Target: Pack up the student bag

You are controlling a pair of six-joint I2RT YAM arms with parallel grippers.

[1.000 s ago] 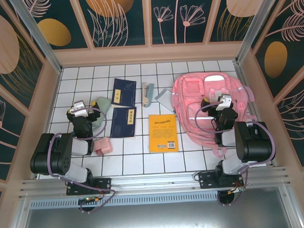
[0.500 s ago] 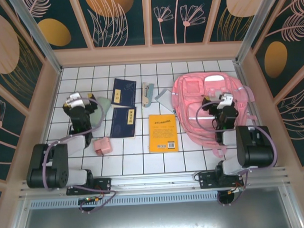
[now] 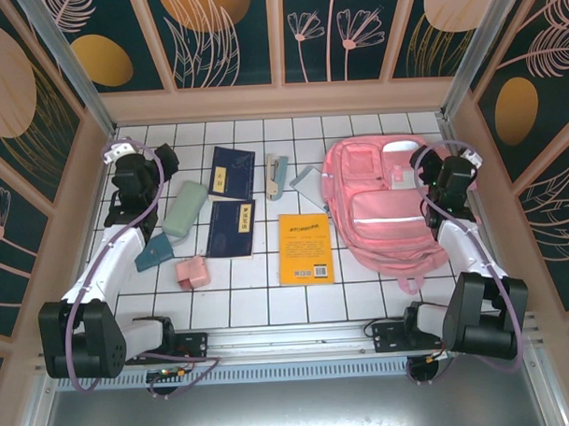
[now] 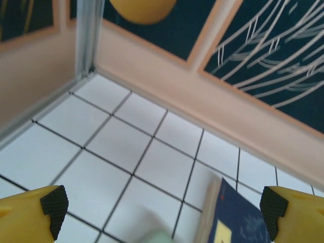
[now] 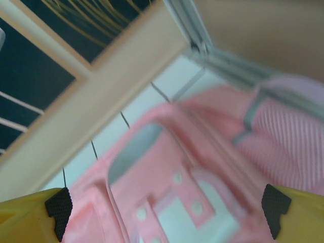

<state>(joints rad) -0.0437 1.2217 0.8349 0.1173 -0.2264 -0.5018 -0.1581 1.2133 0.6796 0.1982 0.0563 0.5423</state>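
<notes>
Left gripper [image 3: 126,176]: spread as wide as it goes and empty. Its yellow fingers [image 4: 23,210] with black rubbery pads [image 4: 54,204] frame bare tile, which looks like a ready stance before a first pick.
Between the left fingers: the corner of a flat dark blue booklet [image 4: 234,218] lies nearer the right-hand finger, with a blurred pale green edge low between both.
Right gripper [image 3: 449,175]: equally wide and holding nothing. It hangs over the bag's far end, probably to look for an opening.
Student bag [image 3: 385,208]: soft and pink, lying flat on the white tiled table [image 3: 269,298] with its front pockets up, so the zips face the arms. It sits directly below the right fingers and well apart from the left ones.
Bag surface: finely ribbed pink cloth, pale grey strips and a padded panel with small round studs.
Loose items: yellow book [image 3: 305,249], green case [image 3: 185,209] and small pink box [image 3: 192,271] lie flat and apart, so each looks easy to reach. Most lie on the left fingers' side.
</notes>
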